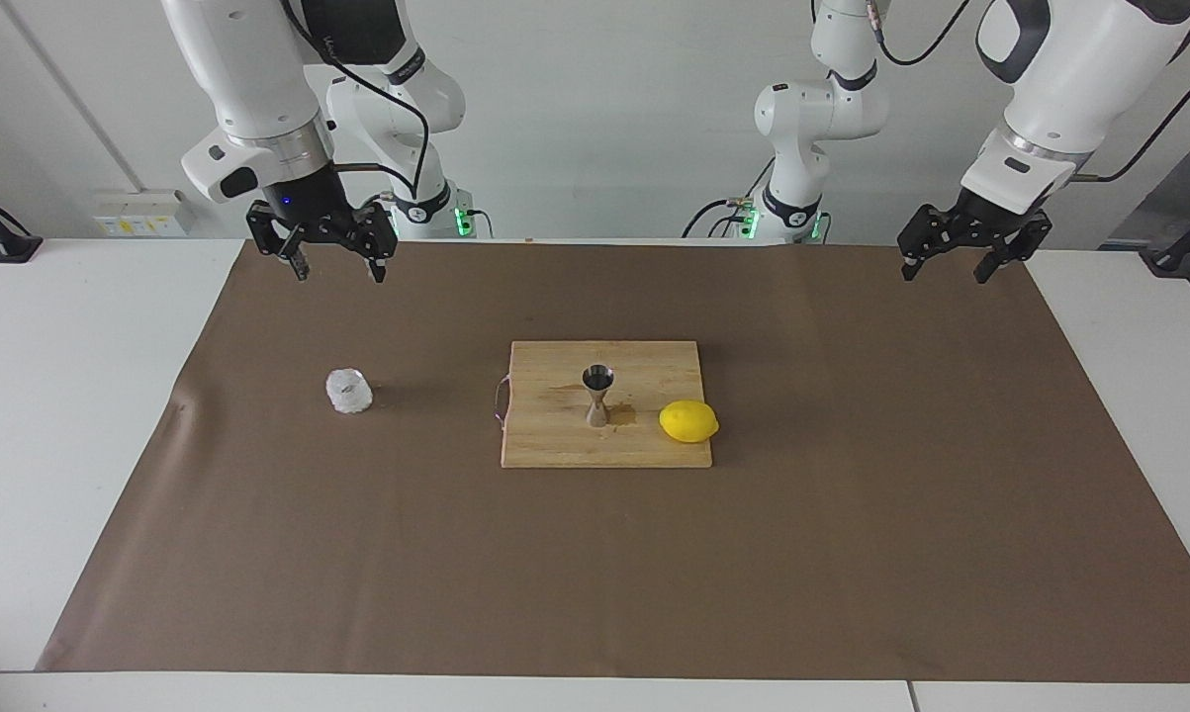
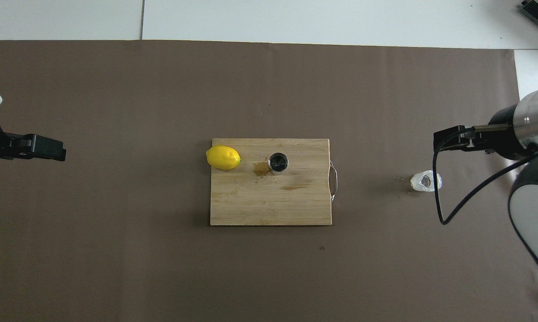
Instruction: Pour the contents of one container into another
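The small clear faceted glass cup point(image 1: 349, 391) point(image 2: 425, 181) stands on the brown mat toward the right arm's end of the table. The steel hourglass jigger point(image 1: 597, 396) point(image 2: 278, 163) stands upright on the wooden cutting board point(image 1: 604, 450) point(image 2: 269, 203) mid-table. My right gripper point(image 1: 337, 269) point(image 2: 450, 139) hangs open and empty in the air, pointing down over the mat, well apart from the cup. My left gripper point(image 1: 945, 269) point(image 2: 49, 151) waits open and empty over the mat at the left arm's end.
A yellow lemon point(image 1: 688, 421) point(image 2: 223, 157) lies on the board beside the jigger, toward the left arm's end. A small brown puddle point(image 2: 261, 167) wets the board between them. The board's metal handle point(image 2: 334, 180) faces the cup. A black cable point(image 2: 438, 197) loops from the right arm.
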You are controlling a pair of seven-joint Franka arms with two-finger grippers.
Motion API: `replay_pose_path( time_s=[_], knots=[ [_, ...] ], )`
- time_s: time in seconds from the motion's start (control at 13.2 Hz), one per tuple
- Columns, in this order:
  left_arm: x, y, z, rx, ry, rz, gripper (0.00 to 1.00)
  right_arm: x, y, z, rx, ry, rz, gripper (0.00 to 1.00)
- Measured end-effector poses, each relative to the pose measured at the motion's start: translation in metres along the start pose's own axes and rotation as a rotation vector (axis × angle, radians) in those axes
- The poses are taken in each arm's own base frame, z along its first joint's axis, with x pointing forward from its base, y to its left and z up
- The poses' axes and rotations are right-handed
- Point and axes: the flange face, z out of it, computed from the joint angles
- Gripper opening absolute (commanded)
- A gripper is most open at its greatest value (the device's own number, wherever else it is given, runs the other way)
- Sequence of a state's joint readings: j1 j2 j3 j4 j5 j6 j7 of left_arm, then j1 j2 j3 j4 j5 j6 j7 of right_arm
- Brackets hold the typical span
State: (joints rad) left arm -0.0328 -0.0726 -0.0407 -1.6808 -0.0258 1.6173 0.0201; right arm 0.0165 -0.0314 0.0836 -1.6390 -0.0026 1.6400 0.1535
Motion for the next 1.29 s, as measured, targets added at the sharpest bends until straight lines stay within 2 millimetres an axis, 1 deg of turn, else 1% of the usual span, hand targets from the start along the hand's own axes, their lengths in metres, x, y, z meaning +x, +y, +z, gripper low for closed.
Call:
replay_pose_path(
  time_s=[0.38, 0.68, 0.98, 1.29],
  knots=[
    [0.000, 0.000, 0.000, 0.000, 0.000, 0.000, 1.00, -0.002, 0.005, 0.004, -0.005, -0.033, 0.008, 1.00],
    [0.000, 0.000, 0.000, 0.000, 0.000, 0.000, 1.00, -0.001, 0.015, 0.005, -0.006, -0.039, 0.026, 1.00],
    [0.000, 0.000, 0.000, 0.000, 0.000, 0.000, 1.00, -0.002, 0.017, 0.010, -0.008, -0.051, 0.031, 1.00],
    [0.000, 0.000, 0.000, 0.000, 0.000, 0.000, 1.00, -0.001, 0.031, 0.014, -0.007, -0.062, 0.055, 1.00]
  ],
)
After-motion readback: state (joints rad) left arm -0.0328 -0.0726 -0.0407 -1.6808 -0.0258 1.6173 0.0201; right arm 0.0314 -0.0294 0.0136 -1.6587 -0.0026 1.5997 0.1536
